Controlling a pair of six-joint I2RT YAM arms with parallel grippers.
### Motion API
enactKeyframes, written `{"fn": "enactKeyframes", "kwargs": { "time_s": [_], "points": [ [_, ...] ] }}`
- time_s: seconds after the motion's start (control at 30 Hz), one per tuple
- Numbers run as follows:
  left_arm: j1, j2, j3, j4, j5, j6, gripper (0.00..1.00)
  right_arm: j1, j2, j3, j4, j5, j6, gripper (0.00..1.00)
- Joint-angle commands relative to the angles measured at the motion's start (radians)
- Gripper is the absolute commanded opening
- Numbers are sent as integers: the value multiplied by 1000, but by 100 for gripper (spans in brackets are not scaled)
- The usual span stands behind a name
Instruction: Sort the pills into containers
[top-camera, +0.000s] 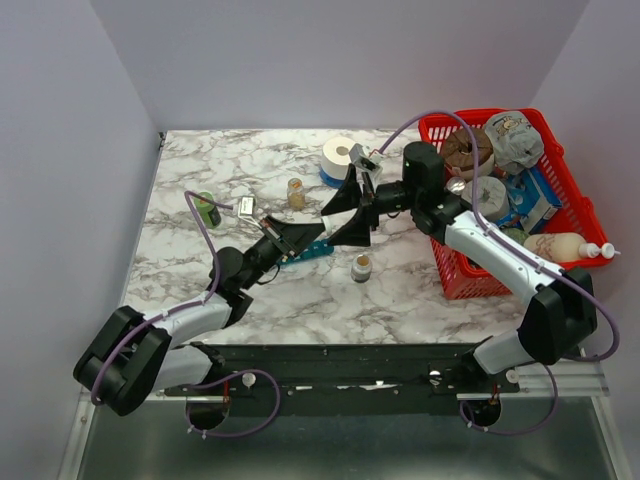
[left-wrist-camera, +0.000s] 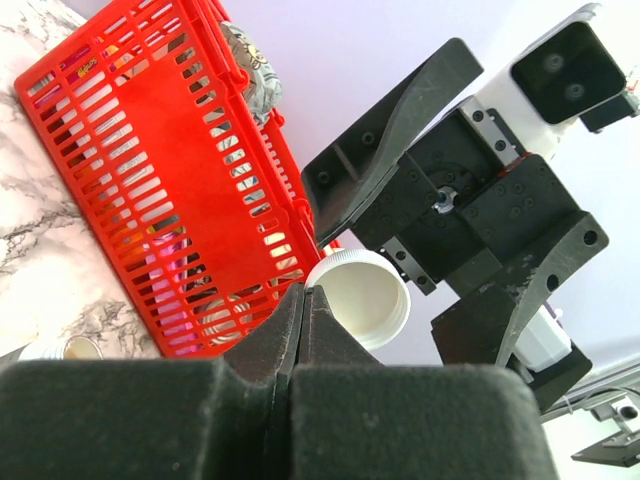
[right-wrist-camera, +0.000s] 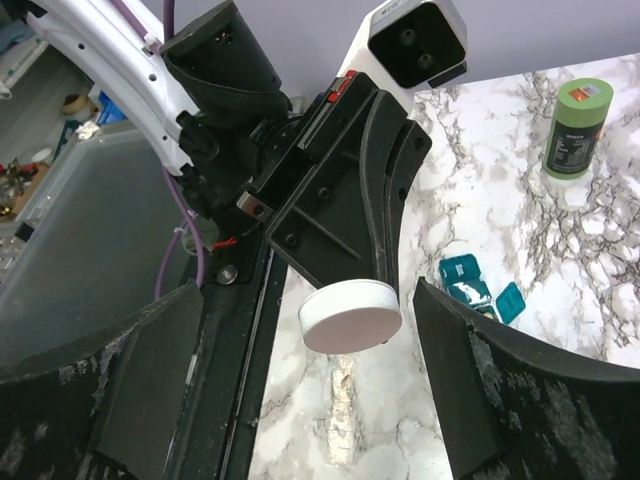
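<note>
Left gripper (left-wrist-camera: 303, 292) pinched shut on rim of small round white plastic cap (left-wrist-camera: 362, 298), mid-table. Right gripper (right-wrist-camera: 305, 290) wide open, 2 fingers flanking cap, not touching. Long teal plastic pill organizer strip (top-camera: 314, 251) on table just near grippers, some lids open. Pills too small to tell.

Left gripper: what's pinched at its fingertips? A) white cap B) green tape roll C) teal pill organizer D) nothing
A: the left wrist view shows the left gripper shut, with the rim of a white cap clamped at its fingertips.
</note>
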Motion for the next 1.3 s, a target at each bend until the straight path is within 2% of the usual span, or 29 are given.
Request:
{"fn": "enactKeyframes", "kwargs": {
  "time_s": [0.0,0.47,0.67,0.77,0.87,0.9,1.0,1.03,1.07,1.13,1.17,1.27],
  "points": [
    [3,-21,20,521,-33,-34,0,9,15,-17,71,-25,49,93],
    [3,-36,20,522,-62,-56,0,12,39,-14,89,-54,69,77],
    [3,-32,21,521,-61,-62,0,22,55,2,100,-76,86,59],
    [3,-30,20,522,-64,-65,0,32,61,6,101,-86,89,56],
    [3,-30,21,521,-61,-68,0,36,67,9,103,-100,87,43],
    [3,-32,20,521,-61,-68,0,39,70,11,105,-103,87,35],
    [3,-26,15,521,-59,-76,0,39,67,14,102,-106,84,26],
    [4,-23,13,521,-58,-80,4,39,64,14,100,-105,78,25],
    [3,-21,6,521,-59,-83,17,39,61,15,91,-100,73,24],
    [9,-15,-5,521,-59,-92,29,39,50,21,69,-91,41,23],
    [12,-16,-23,521,-58,-92,45,39,46,25,39,-85,26,23],
    [38,-33,-52,492,-39,-91,64,35,26,34,-18,-59,-29,23]
  ]
}}
